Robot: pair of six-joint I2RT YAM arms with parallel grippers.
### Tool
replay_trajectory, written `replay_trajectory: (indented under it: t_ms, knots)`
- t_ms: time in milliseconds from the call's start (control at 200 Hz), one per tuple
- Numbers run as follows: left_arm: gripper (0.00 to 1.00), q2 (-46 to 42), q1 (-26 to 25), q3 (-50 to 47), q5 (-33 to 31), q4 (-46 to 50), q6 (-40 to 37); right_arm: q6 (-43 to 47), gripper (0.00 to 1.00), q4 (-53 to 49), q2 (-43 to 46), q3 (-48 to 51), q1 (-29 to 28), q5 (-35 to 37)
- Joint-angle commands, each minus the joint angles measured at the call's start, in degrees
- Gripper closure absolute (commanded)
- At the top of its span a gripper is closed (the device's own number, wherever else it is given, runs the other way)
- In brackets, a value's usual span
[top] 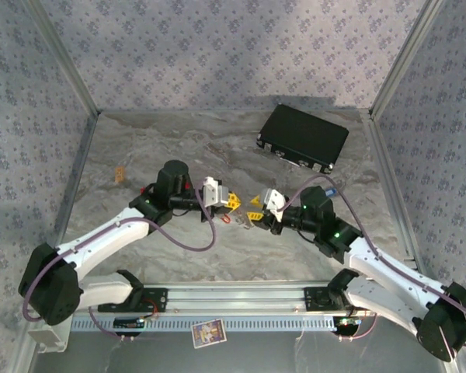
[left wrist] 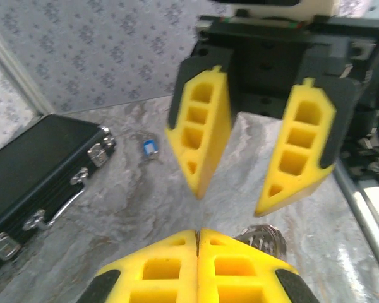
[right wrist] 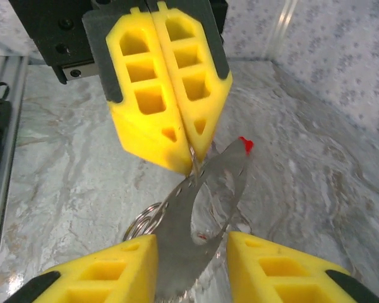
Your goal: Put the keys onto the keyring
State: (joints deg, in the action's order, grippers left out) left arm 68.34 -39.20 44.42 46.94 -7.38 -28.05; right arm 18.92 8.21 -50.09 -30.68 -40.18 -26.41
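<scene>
1. The large, pale grey, beaded-rim keyring (right wrist: 222, 165) is held up off the marbled table (right wrist: 63, 170). It is clamped by its edge between the closed yellow foam pads of the left gripper (right wrist: 188, 148).
2. The right gripper (right wrist: 192, 255) is partly open, with one pad on either side of the keyring's lower part.
3. A tiny blue-headed key (left wrist: 150, 149) lies on the table near the black rectangular case (left wrist: 38, 164). A red tip (right wrist: 244, 144) at the keyring's far edge may be the second key's head.
4. The keyring is judged light, stiff and slippery, so it is best pinched across the rim. The keys are best taken by their plastic heads.
</scene>
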Motion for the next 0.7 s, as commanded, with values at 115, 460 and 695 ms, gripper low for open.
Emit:
replay_trajectory:
  t_ms: [115, 460, 695]
  knots:
    - [1.00, -2.6, 0.3, 0.0, 7.5, -2.2, -3.2, 1.5, 0.73, 5.8, -2.1, 0.5, 1.2, -8.2]
    - [1.00, -3.9, 0.3, -0.8, 6.5, -1.0, -5.2, 4.1, 0.74, 0.5, 0.1, -1.5, 3.1, -9.5]
    - [1.00, -4.2, 0.2, -1.2, 5.9, -0.7, -5.5, 5.0, 0.76, 2.4, -3.6, -3.0, 0.1, -6.6]
